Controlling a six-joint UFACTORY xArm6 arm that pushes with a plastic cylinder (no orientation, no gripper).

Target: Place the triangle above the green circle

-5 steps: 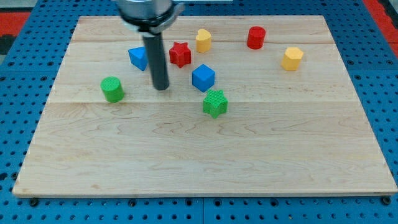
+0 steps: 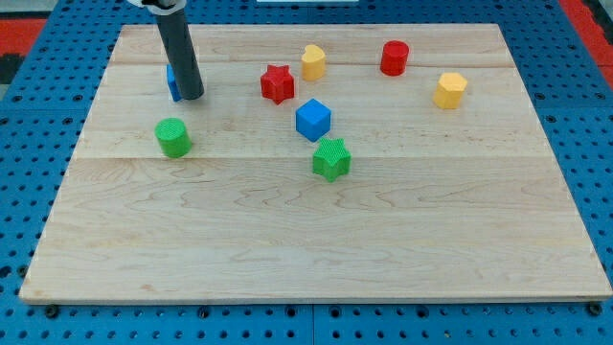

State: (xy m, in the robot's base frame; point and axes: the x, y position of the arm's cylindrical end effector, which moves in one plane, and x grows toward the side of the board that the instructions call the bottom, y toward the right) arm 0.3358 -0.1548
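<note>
The green circle sits on the wooden board at the view's left. The blue triangle lies straight above it toward the view's top, mostly hidden behind my rod. My tip rests against the triangle's right side, above and slightly right of the green circle.
A red star, a yellow block, a red cylinder and a yellow hexagon lie along the view's top. A blue cube and a green star sit near the middle.
My rod has moved left and toward the view's top. The blue triangle has slid left with it and now sits above the green circle.
</note>
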